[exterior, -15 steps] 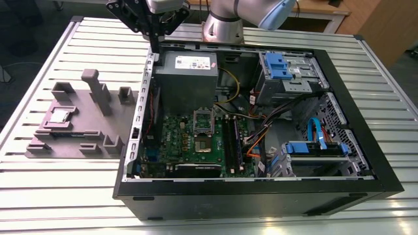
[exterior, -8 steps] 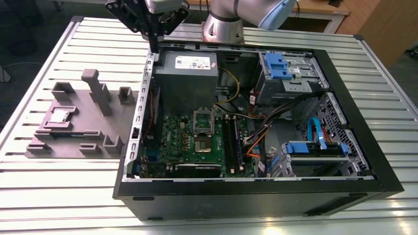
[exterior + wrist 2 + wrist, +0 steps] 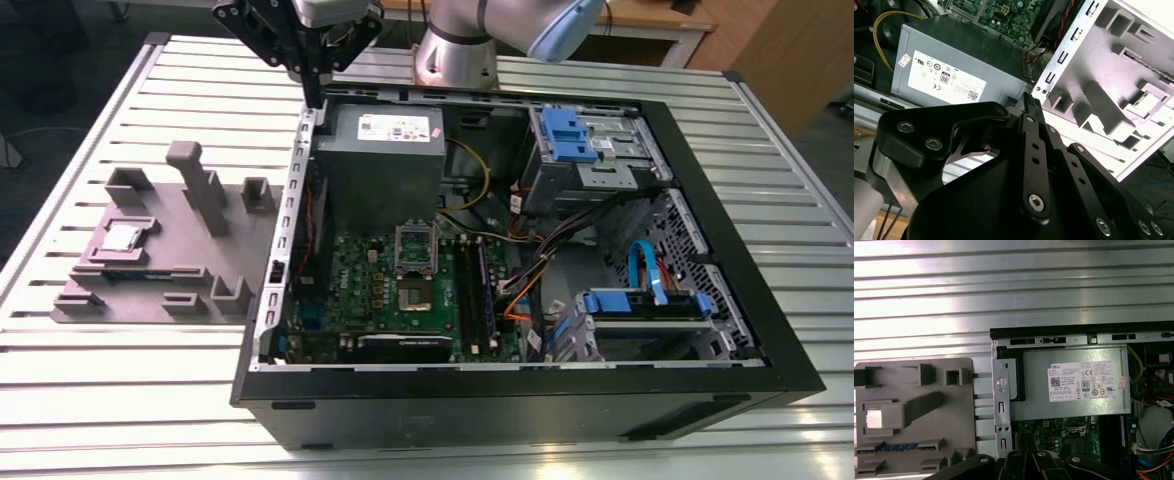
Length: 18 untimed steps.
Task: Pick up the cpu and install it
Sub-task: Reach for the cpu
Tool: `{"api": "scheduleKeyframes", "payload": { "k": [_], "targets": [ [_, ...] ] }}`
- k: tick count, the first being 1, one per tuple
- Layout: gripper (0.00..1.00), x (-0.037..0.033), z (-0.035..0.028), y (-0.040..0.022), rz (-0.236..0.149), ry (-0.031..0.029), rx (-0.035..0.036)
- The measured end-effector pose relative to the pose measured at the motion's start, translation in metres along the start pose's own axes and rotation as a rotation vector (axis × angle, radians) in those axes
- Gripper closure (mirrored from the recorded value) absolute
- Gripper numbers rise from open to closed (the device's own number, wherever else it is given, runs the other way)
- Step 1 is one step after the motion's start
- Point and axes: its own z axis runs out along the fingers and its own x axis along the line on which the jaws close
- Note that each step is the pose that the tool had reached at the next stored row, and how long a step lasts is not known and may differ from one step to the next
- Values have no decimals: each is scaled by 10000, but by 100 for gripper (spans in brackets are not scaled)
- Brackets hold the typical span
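Observation:
The cpu [image 3: 124, 237] is a small silver square lying flat in a recess of the grey holder block [image 3: 160, 200], on the table at the exterior view's left of the open computer case [image 3: 747, 250]. The first wrist view has the cpu [image 3: 874, 418] in that same recess. My gripper [image 3: 315, 97] hangs high over the case's far corner, beside the grey power supply [image 3: 380, 150], well away from the cpu. Its fingers [image 3: 1030, 107] are shut together with nothing between them. The green motherboard [image 3: 360, 290] lies inside the case with its silver socket frame [image 3: 416, 243].
The case stands on a slatted metal table [image 3: 134, 400]. Blue drive cages [image 3: 581, 135] and loose cables [image 3: 534, 270] fill the case at the exterior view's right. Tall posts [image 3: 200, 185] rise from the holder block. The arm's base [image 3: 454, 55] stands behind the case.

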Motion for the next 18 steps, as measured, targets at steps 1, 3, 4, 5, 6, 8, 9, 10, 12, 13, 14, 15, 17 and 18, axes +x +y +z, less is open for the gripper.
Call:
{"api": "scheduleKeyframes", "payload": {
  "k": [1,3,4,5,6,8,9,10,12,13,14,15,17,18],
  "targets": [
    [89,2,0,0,0,0,0],
    [89,7,0,-1,0,0,0],
    [89,9,0,-1,0,0,0],
    [89,11,0,-1,-1,0,0],
    [89,13,0,-1,0,0,0],
    [89,17,0,-1,0,0,0],
    [89,43,0,-3,0,0,0],
    [89,53,1,-4,0,1,1],
    [89,57,1,-4,1,0,0],
    [89,59,2,-4,1,0,0],
    [89,62,2,-5,1,1,0],
    [89,65,2,-5,0,1,0],
    [89,71,2,-5,0,0,0],
    [89,73,2,-6,0,0,1]
  ]
}}
